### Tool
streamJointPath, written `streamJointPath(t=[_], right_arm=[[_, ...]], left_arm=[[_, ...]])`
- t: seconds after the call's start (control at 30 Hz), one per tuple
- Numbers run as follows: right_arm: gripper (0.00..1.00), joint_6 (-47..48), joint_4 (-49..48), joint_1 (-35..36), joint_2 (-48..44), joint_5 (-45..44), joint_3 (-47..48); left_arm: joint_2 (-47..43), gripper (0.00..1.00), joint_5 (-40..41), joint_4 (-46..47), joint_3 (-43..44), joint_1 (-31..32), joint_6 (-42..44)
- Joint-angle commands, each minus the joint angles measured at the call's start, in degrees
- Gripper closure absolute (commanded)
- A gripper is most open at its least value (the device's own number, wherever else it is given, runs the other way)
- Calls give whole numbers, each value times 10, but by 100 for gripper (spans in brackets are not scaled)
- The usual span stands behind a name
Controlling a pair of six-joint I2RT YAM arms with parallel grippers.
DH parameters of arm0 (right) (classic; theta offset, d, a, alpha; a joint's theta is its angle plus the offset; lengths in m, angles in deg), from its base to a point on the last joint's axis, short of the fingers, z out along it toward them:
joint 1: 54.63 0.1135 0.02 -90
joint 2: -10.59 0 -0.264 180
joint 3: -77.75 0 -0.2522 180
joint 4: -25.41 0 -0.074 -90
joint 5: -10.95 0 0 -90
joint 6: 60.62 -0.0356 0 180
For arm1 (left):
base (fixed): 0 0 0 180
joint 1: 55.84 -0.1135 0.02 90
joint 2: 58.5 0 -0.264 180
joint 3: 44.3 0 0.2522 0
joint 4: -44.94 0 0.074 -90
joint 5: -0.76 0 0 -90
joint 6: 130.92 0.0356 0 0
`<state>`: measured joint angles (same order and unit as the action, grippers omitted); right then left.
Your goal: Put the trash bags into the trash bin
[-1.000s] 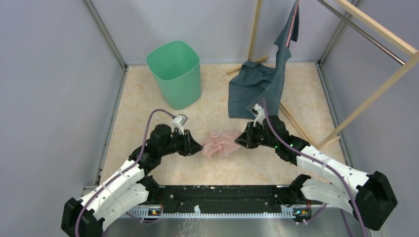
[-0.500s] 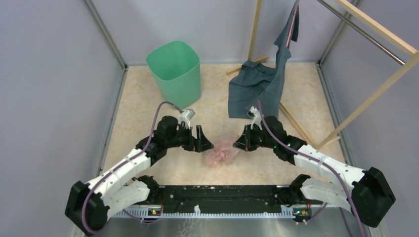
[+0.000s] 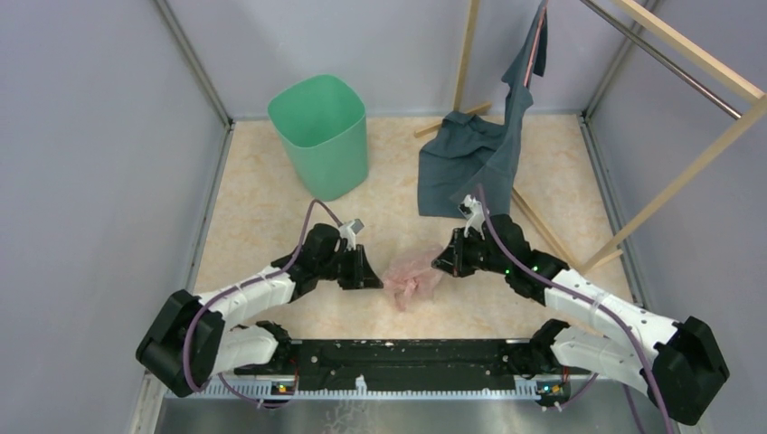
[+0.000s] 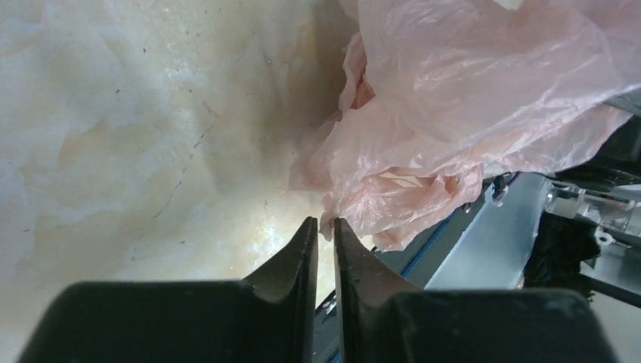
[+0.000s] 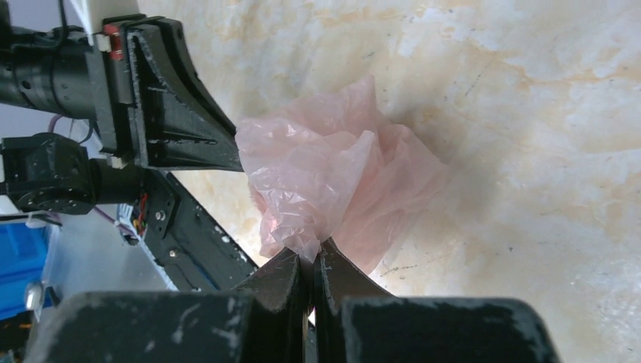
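The pale-pink trash bag (image 3: 414, 274) is bunched up at the middle of the table between my two grippers. My left gripper (image 3: 380, 278) is at its left edge; in the left wrist view its jaws (image 4: 325, 223) are closed on a thin fold of the bag (image 4: 469, 113). My right gripper (image 3: 440, 262) is shut on the bag's right side; the right wrist view (image 5: 310, 257) shows film pinched at the tips and the bag (image 5: 340, 174) hanging in front, with the left gripper (image 5: 236, 155) touching it. The mint-green trash bin (image 3: 321, 136) stands upright at the back left, apart from both arms.
A dark blue-grey cloth (image 3: 470, 163) hangs from a wooden rack (image 3: 687, 63) at the back right and drapes onto the table just behind my right arm. The black base rail (image 3: 407, 353) runs along the near edge. Grey walls enclose the table.
My left gripper has moved down to the bag's left edge, and its jaws have closed there. The bag has shifted slightly right. My right gripper has kept its grip.
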<state>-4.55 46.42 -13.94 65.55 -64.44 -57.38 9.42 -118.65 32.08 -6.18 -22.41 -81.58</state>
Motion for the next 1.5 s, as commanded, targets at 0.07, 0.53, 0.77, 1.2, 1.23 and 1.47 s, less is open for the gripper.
streamJointPath(t=[0.07, 0.53, 0.77, 1.2, 1.23, 1.47], right_arm=[[100, 22, 13, -4, -14, -30, 21], [100, 84, 98, 14, -7, -123, 81], [100, 26, 53, 15, 9, -95, 95], [100, -154, -104, 15, -16, -71, 14], [100, -156, -110, 15, -16, -69, 11], [100, -148, -114, 15, -24, -63, -2]], left_arm=[[-67, 100, 33, -45, 26, 0, 41], [-326, 100, 348, -226, 122, -1, 90], [-244, 46, 103, -121, 84, -1, 59], [-107, 7, -27, 312, -126, 40, -202], [-99, 8, -27, 322, -128, 40, -207], [-79, 60, 18, 265, -93, 41, -176]])
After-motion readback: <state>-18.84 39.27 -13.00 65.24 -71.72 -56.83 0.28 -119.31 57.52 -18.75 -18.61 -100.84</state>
